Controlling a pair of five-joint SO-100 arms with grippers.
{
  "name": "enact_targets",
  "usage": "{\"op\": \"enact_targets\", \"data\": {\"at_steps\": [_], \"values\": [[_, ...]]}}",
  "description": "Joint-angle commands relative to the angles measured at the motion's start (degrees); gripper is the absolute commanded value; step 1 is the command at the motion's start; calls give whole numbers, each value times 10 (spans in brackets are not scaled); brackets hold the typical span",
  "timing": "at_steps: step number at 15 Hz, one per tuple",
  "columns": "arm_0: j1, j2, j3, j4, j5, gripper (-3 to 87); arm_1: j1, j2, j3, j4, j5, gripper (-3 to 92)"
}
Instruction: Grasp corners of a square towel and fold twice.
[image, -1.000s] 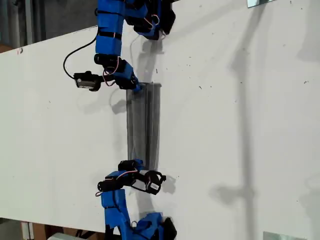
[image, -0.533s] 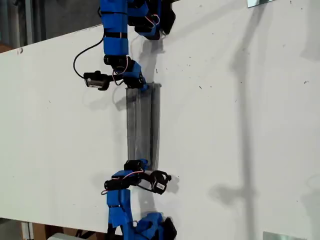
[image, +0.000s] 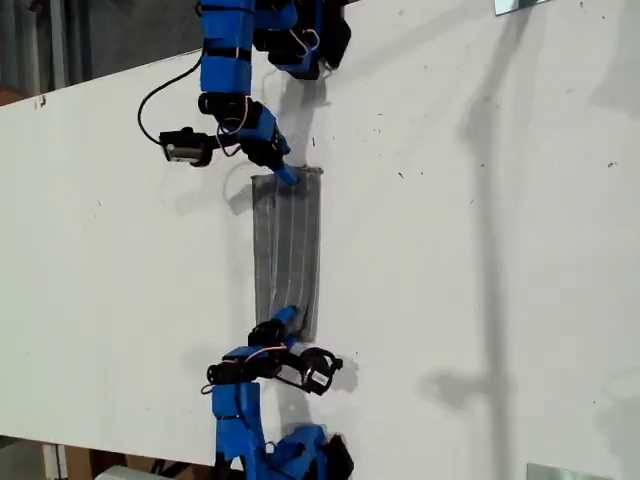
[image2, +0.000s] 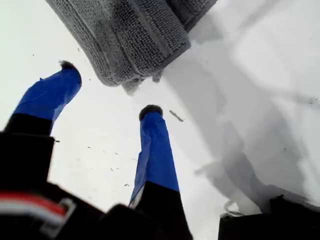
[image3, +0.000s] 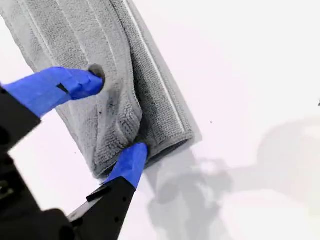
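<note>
The grey striped towel (image: 288, 250) lies as a long folded strip on the white table (image: 470, 260), running between the two arms. My first gripper (image: 287, 177) is open at the strip's upper end in the exterior view. In the first wrist view its gripper (image2: 110, 89) stands just short of the towel (image2: 130, 35), not touching its corner (image2: 131, 85). My second gripper (image: 285, 318) is open at the strip's lower end. The second wrist view shows that gripper (image3: 116, 112) astride the towel (image3: 100, 65), one fingertip (image3: 92, 75) over the cloth and the other at its end edge.
Both arm bases sit at the exterior view's upper (image: 300, 40) and lower (image: 290, 455) edges. A black cable (image: 160, 95) loops beside the first arm. Bare white tabletop spreads to the exterior view's left and right of the strip. Metal plates sit at the exterior view's right corners.
The towel strip has stayed about as wide and now lies flatter. My first gripper has slid toward the strip's upper end. My second gripper has shifted slightly lower in the exterior view.
</note>
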Motion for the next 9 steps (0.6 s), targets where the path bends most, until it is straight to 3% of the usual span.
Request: {"op": "enact_targets", "data": {"at_steps": [1,5,9], "values": [[-11,124,37,40,-9,261,15,33,-6,7,-9,282],[-14,338,185,67,-47,257,27,24,61,-47,-6,282],[-12,444,286,41,-72,250,51,4,123,-102,0,295]]}}
